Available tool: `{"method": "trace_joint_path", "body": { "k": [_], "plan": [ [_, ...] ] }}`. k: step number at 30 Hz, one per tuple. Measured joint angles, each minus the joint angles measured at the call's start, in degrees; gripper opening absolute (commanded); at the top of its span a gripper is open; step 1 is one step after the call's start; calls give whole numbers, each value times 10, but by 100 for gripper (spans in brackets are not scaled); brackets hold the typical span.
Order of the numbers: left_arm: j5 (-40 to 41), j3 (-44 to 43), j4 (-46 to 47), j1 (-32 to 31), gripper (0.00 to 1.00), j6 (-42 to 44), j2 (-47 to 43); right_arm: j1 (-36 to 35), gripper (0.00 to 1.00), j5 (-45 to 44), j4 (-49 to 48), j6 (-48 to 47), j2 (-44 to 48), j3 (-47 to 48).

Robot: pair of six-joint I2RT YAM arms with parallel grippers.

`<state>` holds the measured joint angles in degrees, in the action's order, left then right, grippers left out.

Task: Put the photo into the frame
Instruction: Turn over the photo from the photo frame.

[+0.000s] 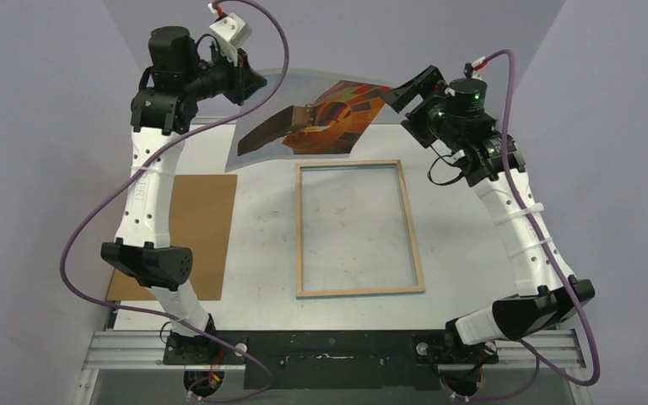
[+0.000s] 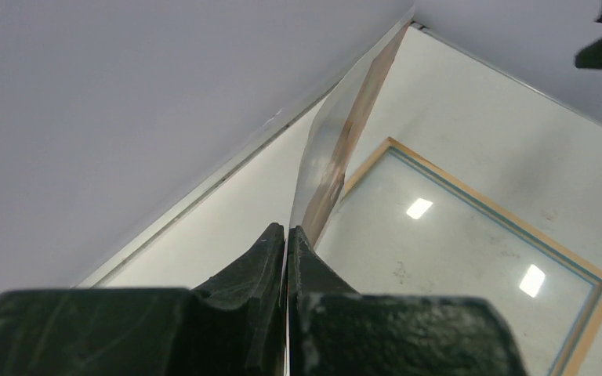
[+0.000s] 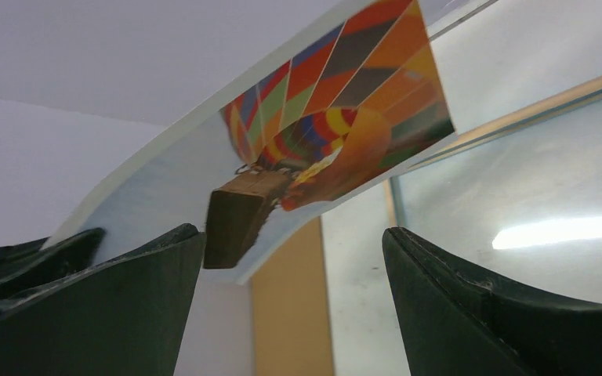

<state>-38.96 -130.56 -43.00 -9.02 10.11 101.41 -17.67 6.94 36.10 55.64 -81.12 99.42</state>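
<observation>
White tabletop (image 1: 439,253) carries a brown board (image 1: 194,228) at your left and the frame (image 1: 299,228) lying flat mid-table. Your left gripper (image 2: 286,235) pinches the photo (image 1: 321,118) by its left edge, aloft beyond the frame. It looks light and floppy, and it is bowing. Your right gripper (image 1: 398,94) gapes wide near its right edge; take the border there.

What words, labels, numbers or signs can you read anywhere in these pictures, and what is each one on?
No text can be read in any view.
White link of the left arm: a faint grey marking, too small to read.
Photo: balloon picture only, no words.
Frame: no lettering.
Brown board: no lettering.
</observation>
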Motion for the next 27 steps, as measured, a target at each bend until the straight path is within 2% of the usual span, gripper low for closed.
{"method": "trace_joint_path", "body": {
  "k": [6, 11, 20, 24, 27],
  "plan": [
    [172, -9, 10, -34, 0, -41, 20, -37, 89, -1, -45, 120, -47, 10],
    [213, 37, 25, -61, 0, -23, 12, -54, 92, -1, -73, 181, -90, 10],
    [267, 278, 104, -209, 0, 84, -40, -48, 95, -1, -79, 216, -143, -2],
    [269, 392, 150, -241, 0, 106, -94, -42, 95, 0, -88, 216, -143, -43],
    [267, 439, 175, -253, 0, 116, -135, -35, 95, 1, -84, 215, -143, -83]
  ]
}}
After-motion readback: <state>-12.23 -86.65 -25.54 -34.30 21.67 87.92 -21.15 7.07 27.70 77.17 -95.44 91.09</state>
